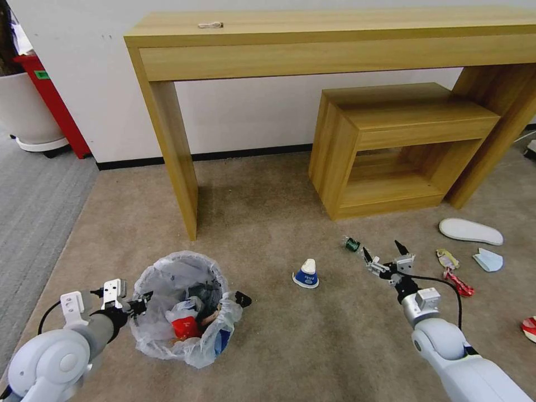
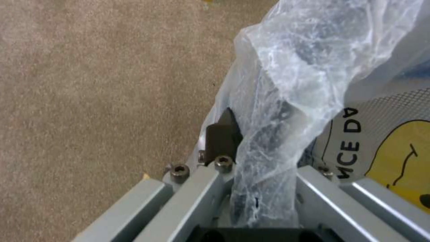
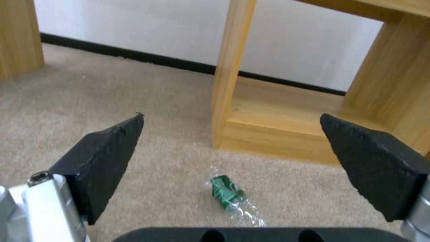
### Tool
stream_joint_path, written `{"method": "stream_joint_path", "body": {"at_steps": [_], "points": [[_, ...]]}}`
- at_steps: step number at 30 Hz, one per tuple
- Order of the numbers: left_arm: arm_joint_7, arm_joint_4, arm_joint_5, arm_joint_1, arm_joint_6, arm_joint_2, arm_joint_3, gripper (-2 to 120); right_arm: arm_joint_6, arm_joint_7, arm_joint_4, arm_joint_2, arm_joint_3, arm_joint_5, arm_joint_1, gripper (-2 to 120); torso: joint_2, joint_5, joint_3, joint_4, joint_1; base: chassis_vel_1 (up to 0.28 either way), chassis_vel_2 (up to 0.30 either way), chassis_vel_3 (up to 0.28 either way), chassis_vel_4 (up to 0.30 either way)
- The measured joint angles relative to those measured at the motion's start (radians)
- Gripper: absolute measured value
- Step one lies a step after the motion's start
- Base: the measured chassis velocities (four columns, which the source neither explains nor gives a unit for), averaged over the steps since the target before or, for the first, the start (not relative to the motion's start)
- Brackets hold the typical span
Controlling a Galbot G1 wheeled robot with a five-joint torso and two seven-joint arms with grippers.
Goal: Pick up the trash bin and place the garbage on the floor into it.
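- Bin (image 1: 184, 304) sits on the carpet (image 1: 312, 346) at the robot's near left, already holding some litter; the left pincer (image 1: 146, 302) is pinched on its rim and the crinkled liner (image 2: 287, 101).
- Risk: in the left wrist view much of what lies between the fingers is loose plastic. If the rim is not truly caught, I judge a lift could drag the liner out or tip the bin and spill it.
- Right pincer (image 1: 385, 252) hovers spread wide and empty above the carpet, with a small green wrapper (image 3: 228, 193) lying just ahead of it.
- Risk: the wrapper is thin and lies flat, so the pads (image 3: 105, 158) may close on carpet pile and slide over it, or nudge it toward the low shelf unit (image 1: 391, 145).
- Cup (image 1: 306, 274) lies between the arms; a slipper (image 1: 470, 231), mask (image 1: 488, 259) and red strip (image 1: 459, 283) lie well to the right, a far carry to the bin.
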Motion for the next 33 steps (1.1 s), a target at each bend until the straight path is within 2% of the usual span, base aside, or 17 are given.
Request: {"method": "stream_joint_path", "body": {"at_steps": [19, 33], "points": [[-0.020, -0.019, -0.014, 0.023, 0.009, 0.007, -0.040, 0, 0.019, -0.008, -0.012, 0.006, 0.012, -0.059, -0.008, 100, 0.000, 0.0001, 0.000, 0.0000, 0.000, 0.000, 0.000, 0.000, 0.000], [-0.020, -0.020, -0.016, 0.018, 0.010, 0.010, -0.040, 0, 0.024, -0.004, -0.014, 0.016, 0.019, -0.060, -0.013, 100, 0.000, 0.0000, 0.000, 0.0000, 0.000, 0.000, 0.000, 0.000, 0.000]]}}
